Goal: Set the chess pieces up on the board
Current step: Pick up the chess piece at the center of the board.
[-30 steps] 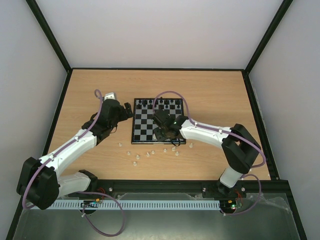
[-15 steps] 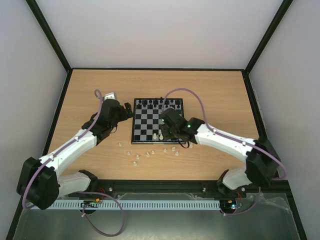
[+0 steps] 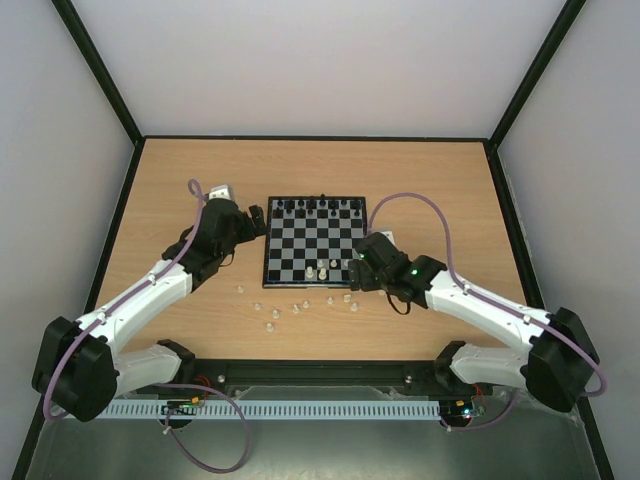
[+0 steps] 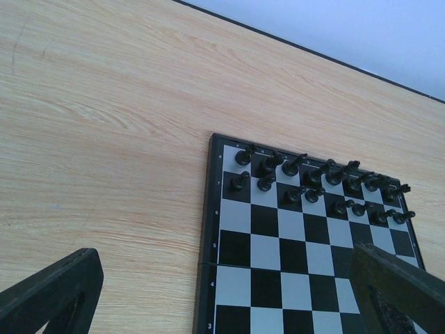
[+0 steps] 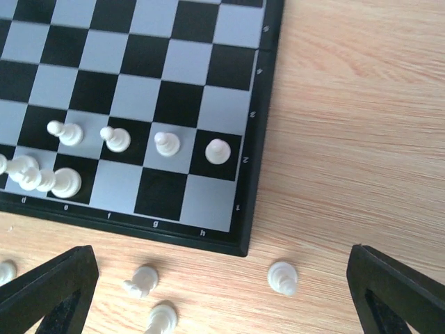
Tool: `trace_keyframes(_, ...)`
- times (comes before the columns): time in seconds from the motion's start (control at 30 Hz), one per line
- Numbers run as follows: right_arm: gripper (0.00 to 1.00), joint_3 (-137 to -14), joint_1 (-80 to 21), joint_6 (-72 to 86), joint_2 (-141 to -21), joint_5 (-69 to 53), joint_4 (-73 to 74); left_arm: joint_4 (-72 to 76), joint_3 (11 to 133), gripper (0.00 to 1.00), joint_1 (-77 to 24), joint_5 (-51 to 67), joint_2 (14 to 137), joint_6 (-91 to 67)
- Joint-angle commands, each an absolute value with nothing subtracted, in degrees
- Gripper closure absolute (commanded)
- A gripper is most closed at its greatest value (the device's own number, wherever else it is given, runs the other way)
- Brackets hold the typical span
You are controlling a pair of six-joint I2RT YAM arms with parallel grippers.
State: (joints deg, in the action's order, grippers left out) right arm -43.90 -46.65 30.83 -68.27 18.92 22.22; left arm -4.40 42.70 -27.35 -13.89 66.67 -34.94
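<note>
From where I stand, the board [image 3: 300,245] lies flat near the middle of the table [image 3: 430,190], with the black chessmen [image 4: 316,182] filling the two rows along its 12 o'clock edge, so that side looks finished. The white chess pieces [image 5: 167,144] are split. Four small ones stand in a line on the second row from the 6 o'clock edge, running to the 3 o'clock side. A tight cluster of taller ones stands just beside them toward 9 o'clock on the nearest row. The rest are scattered on the bare wood just past the board's 6 o'clock edge, all of them upright. The right gripper [image 5: 221,264] hangs over the board's 5 o'clock corner with its jaws spread as wide as they go and nothing between them. I take it to be free to go down for one of the loose men below that corner. The left gripper [image 4: 224,257] waits off the board's 10 o'clock corner, equally wide and empty, probably parked there to keep out of the other arm's way. I'd judge the white side under half set.
</note>
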Motion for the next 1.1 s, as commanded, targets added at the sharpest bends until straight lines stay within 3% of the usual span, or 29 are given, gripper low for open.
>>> trace_keyframes(0.0, 0.0, -42.24, -45.35, 35.02, -64.86, 23.63, 24.59, -3.54, 41.89, 0.0, -27.42, -13.37, 65.59, -34.75)
trace_keyframes(0.1, 0.19, -40.79, -42.49, 35.77, -65.05, 21.94, 23.82, -3.57, 42.03, 0.0, -27.42, -13.32, 65.8, -34.71)
trace_keyframes(0.4, 0.36, -38.01, -40.16, 38.56, -68.51, 19.51, 22.54, -3.61, 42.11, 0.0, -27.42, -13.1, 65.95, -34.71)
trace_keyframes(0.53, 0.5, -37.21, -40.16, 39.86, -70.73, 17.45, 22.14, -3.69, 42.19, 0.0, -27.42, -12.93, 65.69, -34.72)
trace_keyframes(0.83, 0.52, -36.13, -40.14, 41.46, -71.79, 17.33, 21.96, -3.69, 42.1, 0.0, -27.42, -13.17, 65.65, -34.71)
trace_keyframes(1.07, 0.64, -34.98, -40.16, 41.65, -73.8, 16.66, 20.38, -3.69, 42.02, 0.01, -27.42, -13.31, 65.56, -34.66)
